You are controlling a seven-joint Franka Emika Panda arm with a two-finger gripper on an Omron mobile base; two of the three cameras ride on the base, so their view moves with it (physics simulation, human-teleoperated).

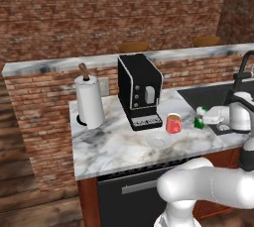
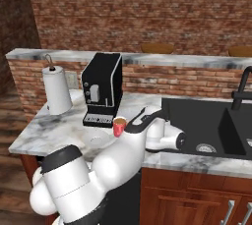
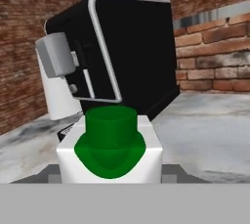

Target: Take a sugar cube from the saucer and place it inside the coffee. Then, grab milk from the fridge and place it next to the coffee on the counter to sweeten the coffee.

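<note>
Worktop: you see the white-and-grey veined marble worktop [image 1: 119, 146] over dark cabinet fronts, with a black sink [image 2: 206, 121] set into its right part.
Coffee machine: the black box-shaped coffee machine [image 1: 140, 91] stands at the back of the worktop, with a white paper towel roll on an upright holder [image 1: 90, 102] to its left.
Arm: the white arm reaches from the base across the worktop edge toward the sink side.
Hand: your hand [image 1: 204, 118] hovers over the worktop just right of the mug, clamped on the carton; in the hand view the carton sits right between the dark finger tips.
Saucer: the small round shallow white saucer [image 1: 158, 141] lies on the worktop in front of the machine, just ahead of the mug. Nothing lies on it.
Coffee: the small red mug of coffee [image 1: 173, 123] stands upright beside the machine's drip tray, brown liquid visible at the top in the right base view.
Milk: the small white carton of milk with a green top [image 3: 110, 147] is held in the hand, near the mug's right side and apart from it.
</note>
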